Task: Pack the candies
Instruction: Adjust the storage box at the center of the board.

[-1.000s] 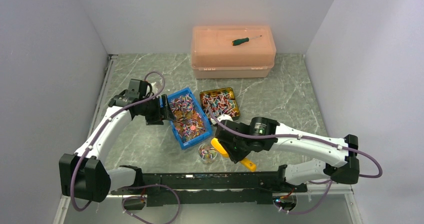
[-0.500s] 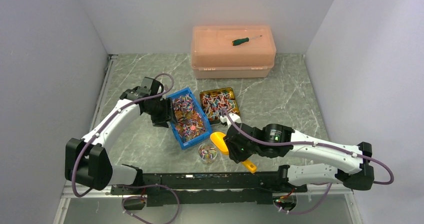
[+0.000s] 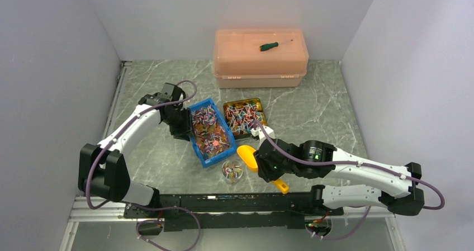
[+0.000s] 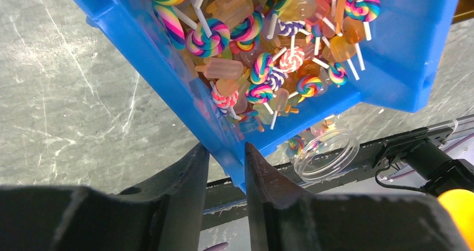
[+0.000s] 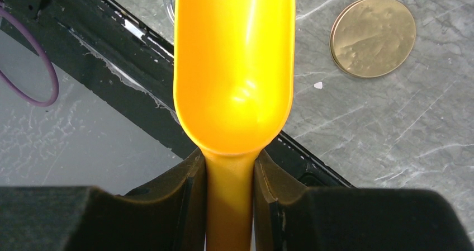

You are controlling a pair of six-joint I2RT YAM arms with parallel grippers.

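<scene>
The grey marbled worktop [image 3: 313, 111] carries a blue plastic bin [image 4: 162, 77], its thin wall between the closing fingers of the left hand [image 4: 225, 153] — a slip or jerk there could tip it. The colourful candies [image 4: 262, 77] heap inside, with more in the square gold tin [image 3: 259, 102]. The right hand [image 5: 230, 167] clamps the empty orange plastic scoop [image 5: 235, 66] by its handle. The small clear round jar [image 3: 232, 171] is a narrow target — an overfull scoop would likely spill.

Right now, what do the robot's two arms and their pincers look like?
Both the left arm and right arm have white links joined by black cylindrical joints and black bases. A purple cable loops along each. The left pincer and right pincer each have two matte black fingers.
</scene>
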